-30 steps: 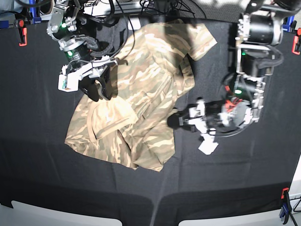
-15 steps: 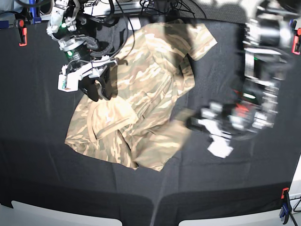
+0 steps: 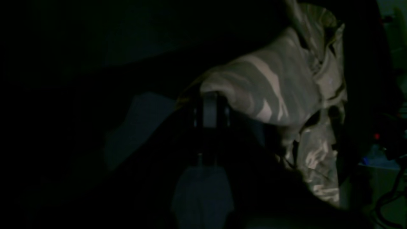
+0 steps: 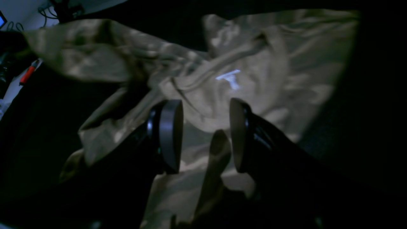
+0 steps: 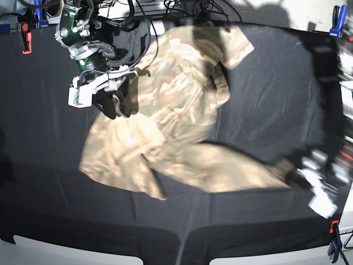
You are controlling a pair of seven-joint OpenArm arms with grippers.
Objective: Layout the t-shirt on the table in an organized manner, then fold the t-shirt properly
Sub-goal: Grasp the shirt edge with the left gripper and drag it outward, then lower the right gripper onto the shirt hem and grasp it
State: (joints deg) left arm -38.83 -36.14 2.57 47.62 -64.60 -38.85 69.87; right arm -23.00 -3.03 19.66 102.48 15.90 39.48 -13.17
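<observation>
Both wrist views are very dim. In the base view, motion blur smears the t-shirt (image 5: 165,127) toward its lower-right end; glare brightens its collar side.

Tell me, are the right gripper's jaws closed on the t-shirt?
No, in the right wrist view the right gripper stands open above the t-shirt.

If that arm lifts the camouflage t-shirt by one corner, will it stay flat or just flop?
Probably flop: the t-shirt already lies wrinkled and folded over itself. Where the left gripper pinches its edge, the cloth stretches into a long tongue, so it likely drags and drapes. It looks light and not fragile.
</observation>
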